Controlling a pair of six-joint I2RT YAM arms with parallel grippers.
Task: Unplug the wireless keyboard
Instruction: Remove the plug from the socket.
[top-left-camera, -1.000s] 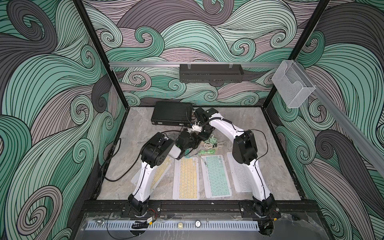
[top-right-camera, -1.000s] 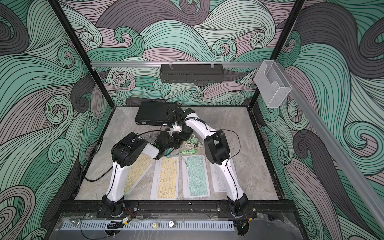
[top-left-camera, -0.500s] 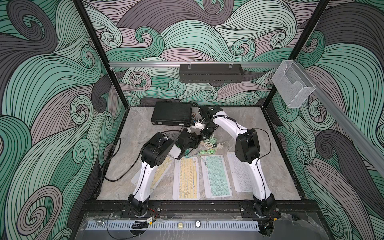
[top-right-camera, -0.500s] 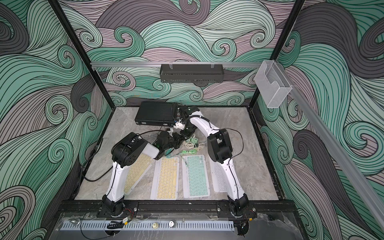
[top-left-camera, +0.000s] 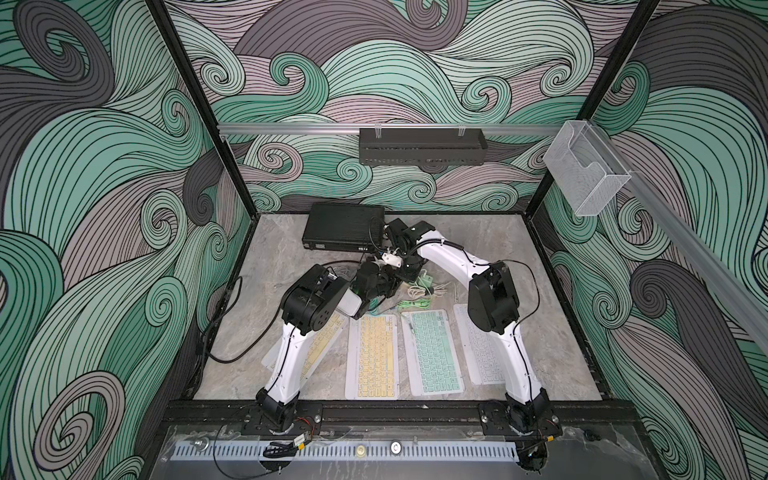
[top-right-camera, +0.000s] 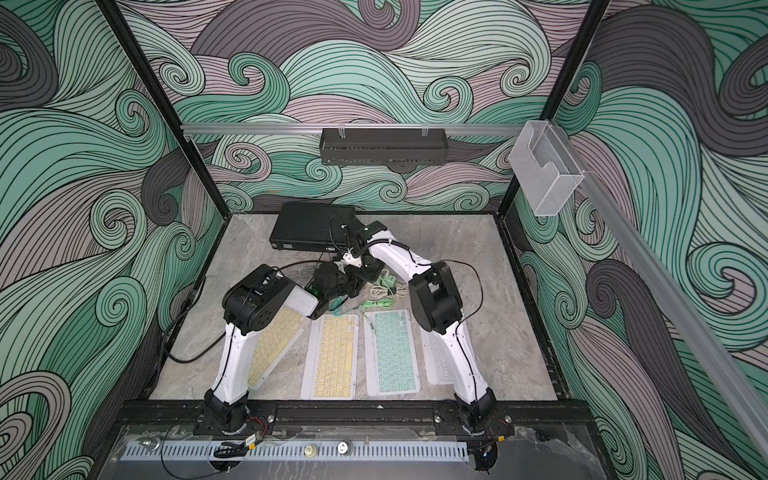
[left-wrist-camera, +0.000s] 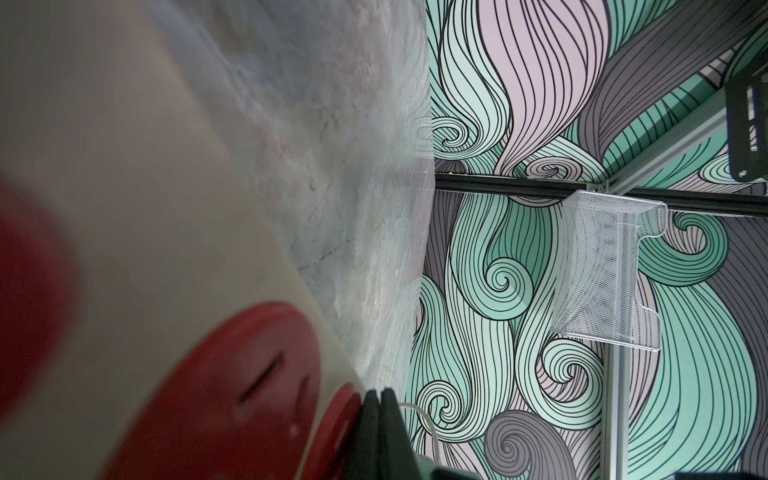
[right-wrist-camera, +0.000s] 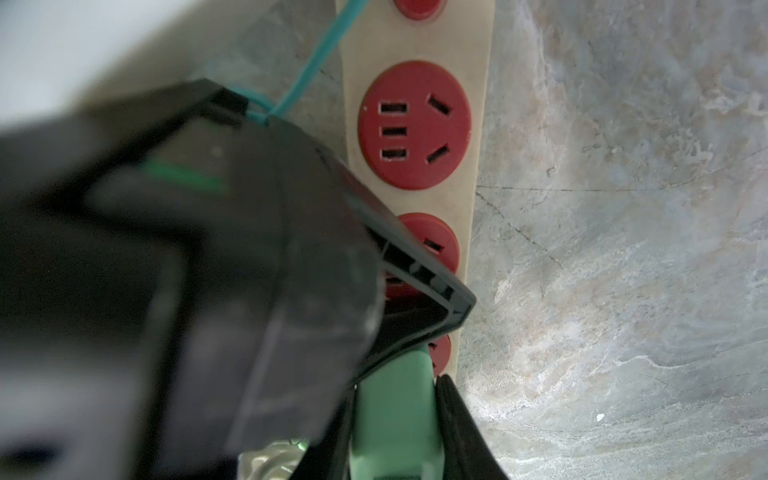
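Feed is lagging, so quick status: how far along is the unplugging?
Done: the right fingers are closed around the green plug at the power strip, with the shut left fingers over the strip beside it. In hand: the pull; I cannot tell whether the plug is seated or out. Left: draw it clear and release it.

Bench (right-wrist-camera: 623, 249) reads as matt, veined stone; on it, power strip (right-wrist-camera: 478, 62) smooth cream plastic, green adapter (right-wrist-camera: 395, 407) smooth plastic.

Tabletop (top-left-camera: 519, 266) w/ 4 keyboards (top-left-camera: 432, 353), pwr strip (right-wrist-camera: 415, 124), black box (top-left-camera: 343, 226), cables (top-left-camera: 419, 291)
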